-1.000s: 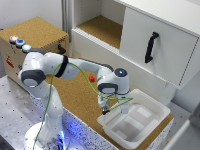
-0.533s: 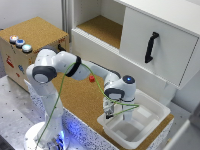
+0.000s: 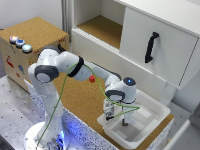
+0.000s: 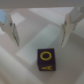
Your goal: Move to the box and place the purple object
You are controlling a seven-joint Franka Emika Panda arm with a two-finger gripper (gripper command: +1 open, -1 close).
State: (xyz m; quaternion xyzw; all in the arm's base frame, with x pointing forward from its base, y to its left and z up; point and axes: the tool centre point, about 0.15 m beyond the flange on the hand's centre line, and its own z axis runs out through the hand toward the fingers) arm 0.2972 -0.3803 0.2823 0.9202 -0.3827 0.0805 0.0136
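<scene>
Box (image 3: 159, 111) floor: purple block (image 4: 46, 60) upright, gripper (image 4: 38, 28) apart.

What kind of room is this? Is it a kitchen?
Probably not a kitchen; it looks like a robot lab. A robot arm reaches into a white box, a cork-topped box with coloured buttons stands nearby, and a purple block lies below the gripper.
</scene>
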